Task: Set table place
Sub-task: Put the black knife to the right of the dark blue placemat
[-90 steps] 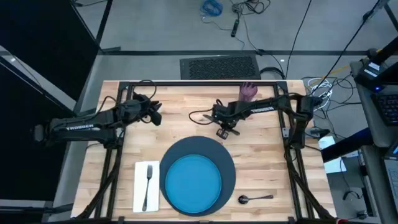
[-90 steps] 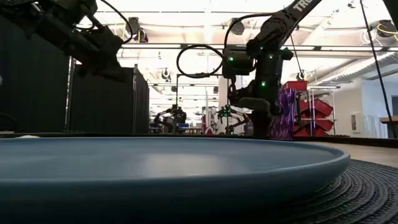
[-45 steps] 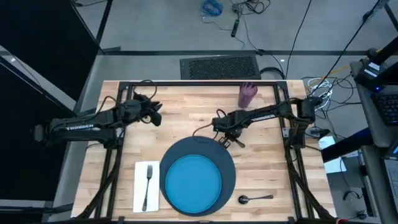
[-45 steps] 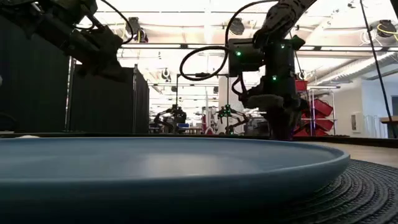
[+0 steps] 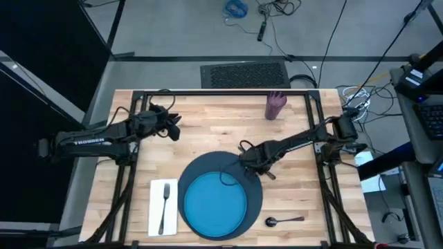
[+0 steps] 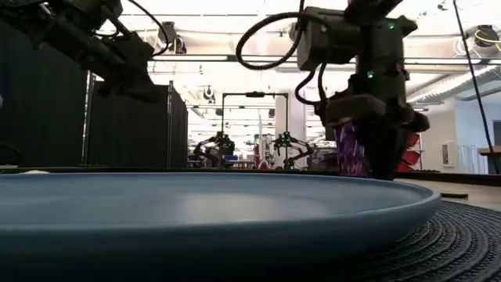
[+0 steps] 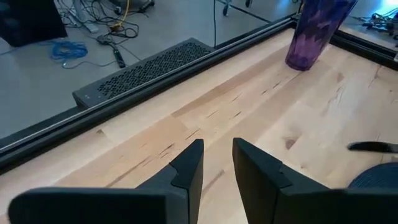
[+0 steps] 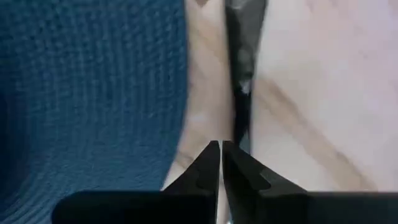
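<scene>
The right gripper [image 8: 221, 155] pinches the thin, stiff, likely slippery knife [image 8: 241, 68] by its handle just beside the charger [image 8: 93, 93], while the left gripper [image 7: 217, 163] waits spread

1. Both arms were black, built of slim jointed links.
2. The left arm [image 5: 90, 140] bore white lettering along its long link, apparently a brand name.
3. A black cable looped out from the housing above the right gripper [image 6: 374, 149].
4. Small green lights glowed on that housing.
5. The left gripper [image 7: 216, 163] ended in two dark, flat, angular fingers.
</scene>
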